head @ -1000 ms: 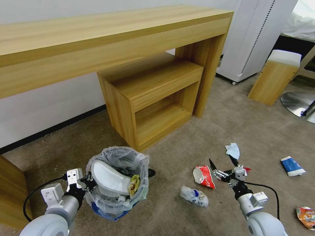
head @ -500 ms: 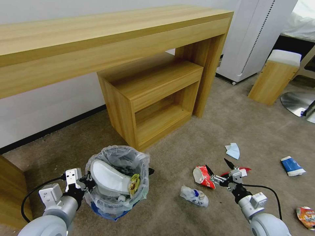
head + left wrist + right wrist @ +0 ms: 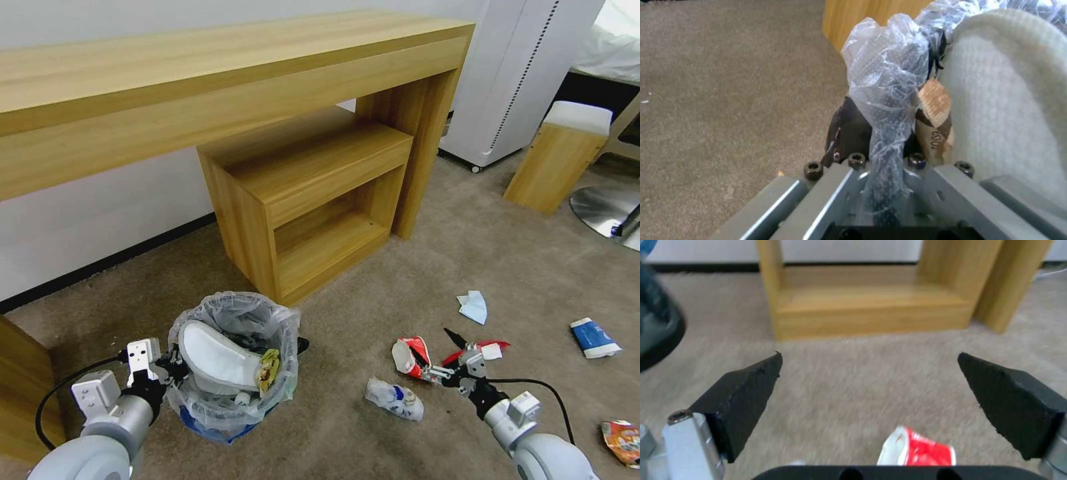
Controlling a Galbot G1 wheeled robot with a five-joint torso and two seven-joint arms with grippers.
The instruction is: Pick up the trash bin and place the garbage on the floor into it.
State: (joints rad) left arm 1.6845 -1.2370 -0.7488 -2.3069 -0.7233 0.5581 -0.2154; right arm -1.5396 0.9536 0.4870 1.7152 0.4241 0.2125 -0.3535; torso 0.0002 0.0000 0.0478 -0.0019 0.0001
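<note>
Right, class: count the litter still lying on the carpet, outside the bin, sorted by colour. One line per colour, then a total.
Red: 2, the crushed cup and the wrapper strip
Blue: 2, the mask and the blue-white packet
Clear: 1, the squashed bottle
Orange: 1, the orange packet
Total: 6

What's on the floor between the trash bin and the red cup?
In the head view, a crushed plastic bottle lies on the carpet between the trash bin and the red cup, closer to the cup.

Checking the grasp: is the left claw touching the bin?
Touching: left wrist view shows the left claw clamped on the bin rim and liner.
</note>
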